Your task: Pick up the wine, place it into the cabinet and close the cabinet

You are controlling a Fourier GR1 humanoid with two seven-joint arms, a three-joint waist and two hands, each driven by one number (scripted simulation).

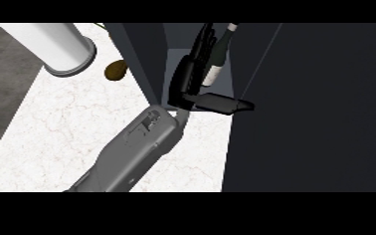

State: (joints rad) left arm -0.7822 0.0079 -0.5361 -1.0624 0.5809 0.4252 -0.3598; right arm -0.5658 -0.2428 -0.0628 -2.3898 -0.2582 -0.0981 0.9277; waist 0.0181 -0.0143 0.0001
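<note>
A kitchen, going by the white marbled counter [66,124], the dark cabinet [308,129] on it and a wine bottle [214,72].

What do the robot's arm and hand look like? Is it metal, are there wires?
Only one arm shows. Its forearm is a thick, rounded grey casing with darker recessed panels near the wrist. The left robot hand is black, with slim fingers and a broad, flat thumb. No cables, sleeves or printed markings are visible, and the material cannot be told.
</note>
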